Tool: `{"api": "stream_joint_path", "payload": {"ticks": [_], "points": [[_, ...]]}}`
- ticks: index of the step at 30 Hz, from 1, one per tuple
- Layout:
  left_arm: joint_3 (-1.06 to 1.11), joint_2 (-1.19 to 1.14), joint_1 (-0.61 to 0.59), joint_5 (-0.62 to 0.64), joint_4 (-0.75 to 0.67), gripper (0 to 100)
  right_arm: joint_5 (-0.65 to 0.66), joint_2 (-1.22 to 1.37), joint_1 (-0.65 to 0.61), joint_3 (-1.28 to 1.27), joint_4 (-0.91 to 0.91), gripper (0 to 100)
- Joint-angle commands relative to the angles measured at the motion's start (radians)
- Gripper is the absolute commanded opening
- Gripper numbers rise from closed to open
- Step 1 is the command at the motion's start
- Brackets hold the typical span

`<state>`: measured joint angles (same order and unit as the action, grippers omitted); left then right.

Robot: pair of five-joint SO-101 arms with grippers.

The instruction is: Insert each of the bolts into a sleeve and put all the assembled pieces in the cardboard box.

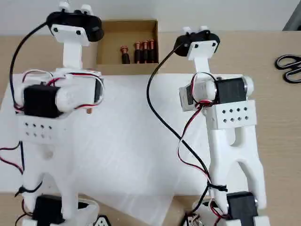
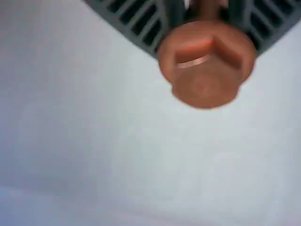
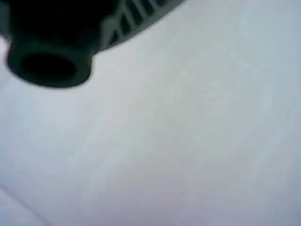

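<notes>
left end effector [image 2: 203,10] grips a copper bolt [image 2: 204,66]; right end effector [image 3: 56,23] grips a black sleeve [image 3: 49,63], both above the white sheet [image 1: 131,141]. four assembled pieces [image 1: 139,52] lie in the cardboard box [image 1: 109,47].

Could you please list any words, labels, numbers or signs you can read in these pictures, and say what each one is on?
There is no text to read.
The cardboard box, the assembled pieces in it, the bolt, the sleeve, the white sheet and the scissors show no print, label, number or sign.
</notes>
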<state>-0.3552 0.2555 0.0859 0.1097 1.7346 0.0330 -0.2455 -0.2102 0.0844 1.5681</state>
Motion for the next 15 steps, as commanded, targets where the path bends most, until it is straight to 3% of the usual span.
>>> {"api": "stream_joint_path", "payload": {"ticks": [1, 15], "points": [[-0.039, 0.043, 0.037, 0.064, 0.009, 1, 0.009, -0.085, -0.005, -0.078, -0.120, 0.3], [0.222, 0.051, 0.043, 0.198, -0.206, 1, 0.011, -0.367, -0.048, -0.655, -0.579, 0.3]]}}
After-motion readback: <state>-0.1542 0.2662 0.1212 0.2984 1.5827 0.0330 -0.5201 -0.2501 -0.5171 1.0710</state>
